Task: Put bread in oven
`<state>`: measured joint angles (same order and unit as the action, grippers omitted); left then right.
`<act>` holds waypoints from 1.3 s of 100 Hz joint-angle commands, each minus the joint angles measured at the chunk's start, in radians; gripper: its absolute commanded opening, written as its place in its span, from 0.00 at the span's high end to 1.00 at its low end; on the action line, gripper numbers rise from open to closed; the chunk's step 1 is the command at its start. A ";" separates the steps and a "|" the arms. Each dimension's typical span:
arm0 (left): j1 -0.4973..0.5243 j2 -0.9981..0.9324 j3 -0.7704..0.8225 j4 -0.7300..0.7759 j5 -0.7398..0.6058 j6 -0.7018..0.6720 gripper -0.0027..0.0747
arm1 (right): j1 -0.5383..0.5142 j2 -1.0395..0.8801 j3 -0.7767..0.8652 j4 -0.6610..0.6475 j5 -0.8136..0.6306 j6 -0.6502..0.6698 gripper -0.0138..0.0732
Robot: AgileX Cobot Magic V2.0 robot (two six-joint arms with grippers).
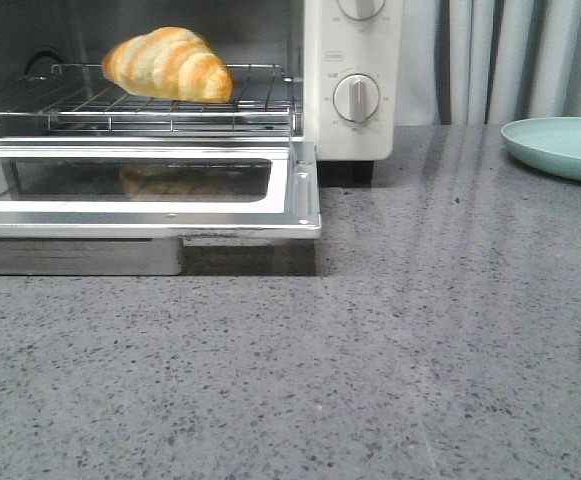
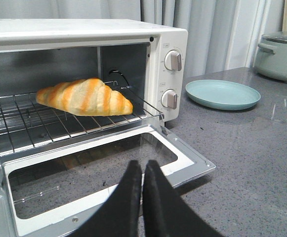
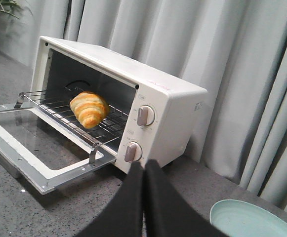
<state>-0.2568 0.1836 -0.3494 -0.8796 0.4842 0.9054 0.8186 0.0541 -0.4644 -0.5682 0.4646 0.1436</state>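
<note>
In the front view we see neither arm, and the oven point(image 1: 350, 90) is cut off at the top and left, so only two of its dials and part of its open cavity show. The bread point(image 1: 170, 64) lies on the wire rack point(image 1: 140, 105) inside the oven, and a dim reflection of it shows in the glass of the lowered door point(image 1: 150, 190). The plate point(image 1: 562, 148) is clipped by the right edge of that view.

From the left wrist we see the left gripper point(image 2: 143, 170) with its dark fingers pressed together, nothing between them, poised above the front edge of the open door. The right gripper point(image 3: 144, 170) is likewise closed and empty, hovering near the oven's dial side. The small lettering around the dials is too fine for us to read.

The oven stands on a grey speckled countertop point(image 1: 390, 350). Pale grey curtains point(image 3: 222, 54) hang behind it. In the left wrist view a pale green lidded pot point(image 2: 281, 54) sits on the counter beyond the plate, partly cut off. A few green leaves point(image 3: 0, 5) show at a corner of the right wrist view.
</note>
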 commanded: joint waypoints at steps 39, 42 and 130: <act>0.080 -0.029 0.091 0.327 -0.172 -0.219 0.99 | -0.005 0.012 -0.023 -0.026 -0.062 0.005 0.92; 0.094 -0.044 0.112 0.447 -0.201 -0.318 0.99 | -0.005 0.012 -0.023 -0.026 -0.062 0.005 0.92; 0.164 -0.217 0.372 0.748 -0.195 -0.747 0.99 | -0.005 0.012 -0.023 -0.026 -0.059 0.005 0.92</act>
<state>-0.0939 -0.0039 -0.0002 -0.0931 0.3387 0.1712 0.8186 0.0541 -0.4644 -0.5682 0.4663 0.1436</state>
